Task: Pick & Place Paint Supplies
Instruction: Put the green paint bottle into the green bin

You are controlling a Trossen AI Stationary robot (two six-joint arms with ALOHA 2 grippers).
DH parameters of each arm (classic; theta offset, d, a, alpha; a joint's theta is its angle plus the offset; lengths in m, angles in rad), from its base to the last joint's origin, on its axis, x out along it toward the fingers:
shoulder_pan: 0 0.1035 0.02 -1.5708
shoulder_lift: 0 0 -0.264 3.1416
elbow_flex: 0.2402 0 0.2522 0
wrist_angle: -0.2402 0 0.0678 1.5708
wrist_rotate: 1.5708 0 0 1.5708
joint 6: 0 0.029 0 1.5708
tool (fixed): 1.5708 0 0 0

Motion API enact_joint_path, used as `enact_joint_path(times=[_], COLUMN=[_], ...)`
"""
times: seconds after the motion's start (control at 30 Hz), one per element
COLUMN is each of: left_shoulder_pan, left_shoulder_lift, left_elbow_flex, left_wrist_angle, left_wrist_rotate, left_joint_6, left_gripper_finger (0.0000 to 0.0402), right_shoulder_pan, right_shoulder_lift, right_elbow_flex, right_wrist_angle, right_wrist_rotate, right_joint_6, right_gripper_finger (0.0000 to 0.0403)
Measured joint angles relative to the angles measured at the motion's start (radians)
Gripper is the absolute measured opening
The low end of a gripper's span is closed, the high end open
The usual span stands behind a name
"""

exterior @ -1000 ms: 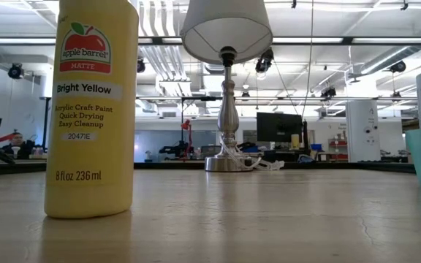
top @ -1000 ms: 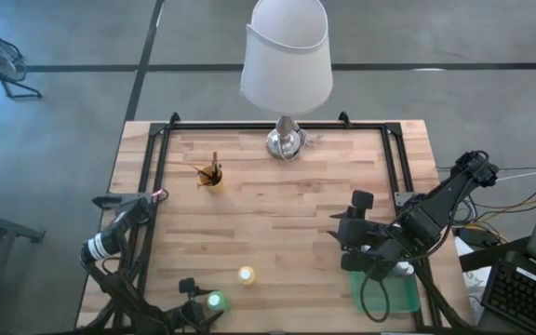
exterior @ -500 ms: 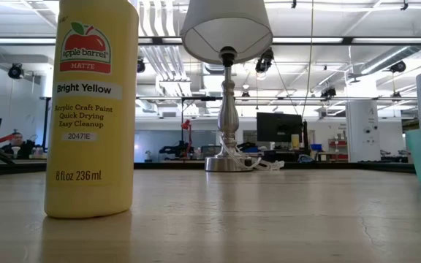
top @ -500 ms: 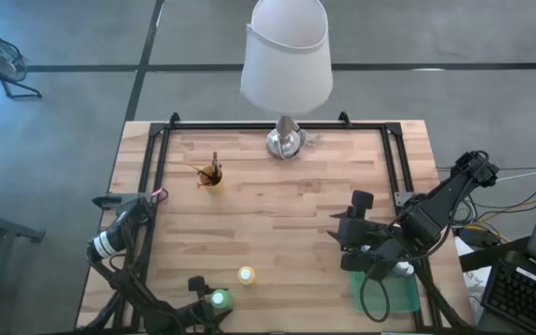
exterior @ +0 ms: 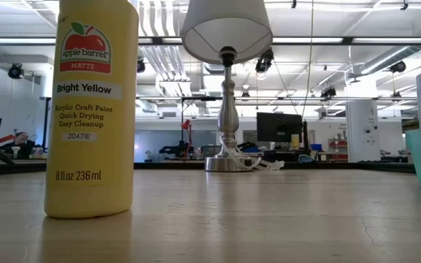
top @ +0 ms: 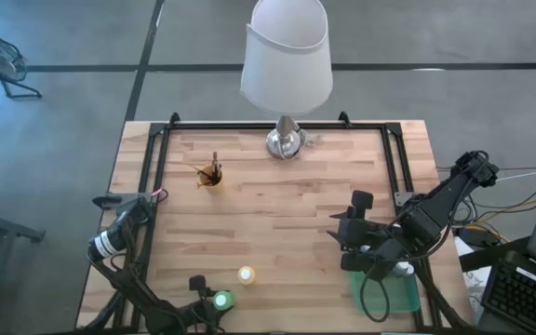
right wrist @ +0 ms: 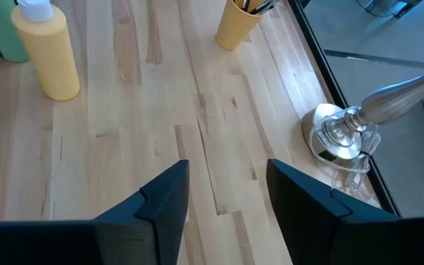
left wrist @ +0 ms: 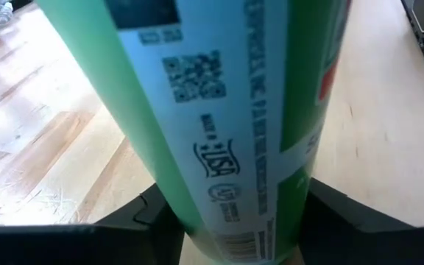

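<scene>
A green paint bottle [top: 219, 300] with a white cap stands near the table's front edge, left of centre. My left gripper [left wrist: 241, 221] is shut on it. A yellow paint bottle [top: 246, 274] stands upright on its base just beyond it. It also fills the low view's left side [exterior: 90, 109]. A yellow cup with dark-handled brushes [top: 212, 175] stands at the far left. My right gripper [top: 344, 237] hangs open above the table's right half, next to the green tray [top: 408, 300], with nothing between its fingers [right wrist: 160, 202]. My left gripper pinches the green bottle's body [left wrist: 197, 213] between its two fingers, one on each opposite side. The fingers come from the table's left, slanting a little downward, and lie across the bottle. In the high view the bottle stands upright on the table.
A tall lamp with a white shade stands on its silver base [top: 287, 141] at the far middle. A bottle [top: 403, 270] stands in the green tray at the front right. A black frame rail [top: 161, 158] runs around the tabletop. Bare wood lies in the middle.
My left gripper has gone toward the table's right edge, along the front edge, up to the green bottle. The bottle stays upright but has shifted slightly to the right.
</scene>
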Motion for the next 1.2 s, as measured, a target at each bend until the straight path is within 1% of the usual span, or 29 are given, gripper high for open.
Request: enact_joint_path(times=[0.1,0.27,0.5,0.63,0.77,0.93,1.07,1.2], left_shoulder_pan=[0.0,0.003,0.017,0.021,0.031,0.065,0.133,0.23], left_shoulder_lift=[-0.013,-0.081,-0.252,-0.363,-0.478,-0.602,-0.675,-0.708], left_elbow_flex=[0.0,0.0,0.0,0.0,0.0,0.0,0.0,0.0], left_wrist_angle=[-0.003,-0.019,-0.06,-0.084,-0.089,-0.089,-0.089,-0.088], left_wrist_rotate=[0.016,0.085,0.192,0.26,0.322,0.349,0.38,0.422], left_joint_6=[0.001,0.0,-0.001,0.025,0.079,0.186,0.295,0.419], left_gripper_finger=[0.0205,0.0205,0.0206,0.0206,0.0206,0.0206,0.0206,0.0206], right_shoulder_pan=[0.0,0.0,0.0,0.0,0.0,0.0,0.001,0.001], right_shoulder_lift=[0.0,0.0,0.0,0.0,0.0,0.0,0.0,-0.001], right_elbow_flex=[0.0,0.0,-0.003,-0.003,-0.003,-0.003,-0.003,-0.003], right_wrist_angle=[0.001,0.006,0.007,0.007,0.008,0.012,0.013,0.012], right_wrist_rotate=[0.0,-0.002,-0.003,-0.004,-0.03,-0.08,-0.13,-0.181], right_joint_6=[0.0,0.0,0.0,0.0,-0.008,-0.02,-0.02,-0.018], right_gripper_finger=[0.0166,0.0152,0.0134,0.0124,0.0115,0.0107,0.0104,0.0113])
